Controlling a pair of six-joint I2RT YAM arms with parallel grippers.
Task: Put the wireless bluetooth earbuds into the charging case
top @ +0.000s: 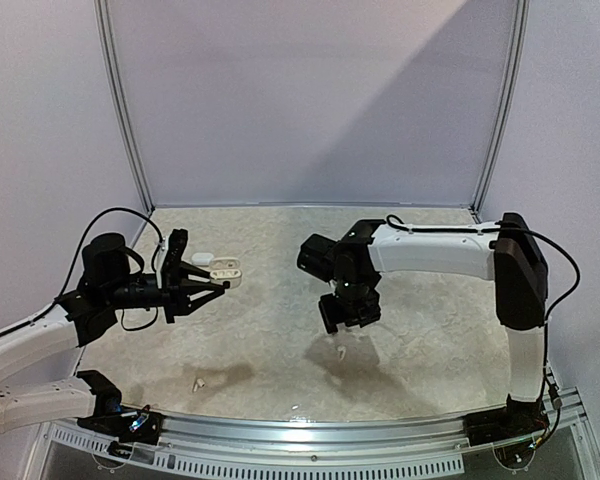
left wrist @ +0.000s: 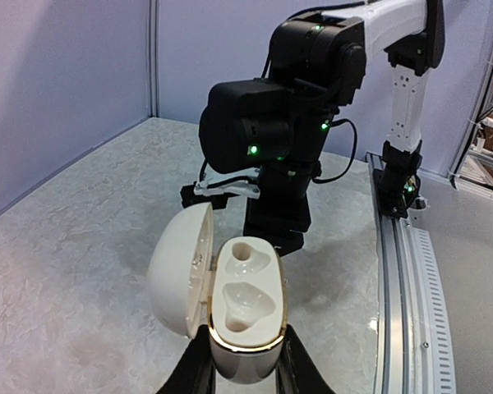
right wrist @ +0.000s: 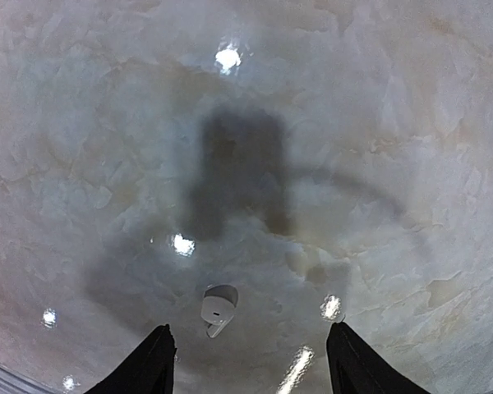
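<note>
My left gripper [top: 218, 284] [left wrist: 245, 365] is shut on the base of a white charging case [left wrist: 246, 316] [top: 227, 272] with a gold rim. The case stands upright, its lid [left wrist: 181, 267] swung open to the left, and both sockets are empty. My right gripper [top: 348, 318] [right wrist: 251, 349] points down at the table with its jaws open. One white earbud [right wrist: 217, 308] [top: 338, 352] with a short stem lies on the table between the fingers, nearer the left finger [right wrist: 154, 361], and touches neither. Another white earbud [top: 195, 382] lies near the front edge on the left.
A small white object [top: 202, 258] sits just behind the left gripper. In the left wrist view the right arm's black wrist [left wrist: 271, 135] hangs a short way beyond the case. A metal rail [top: 310, 428] runs along the marbled table's near edge, and walls close the back and sides.
</note>
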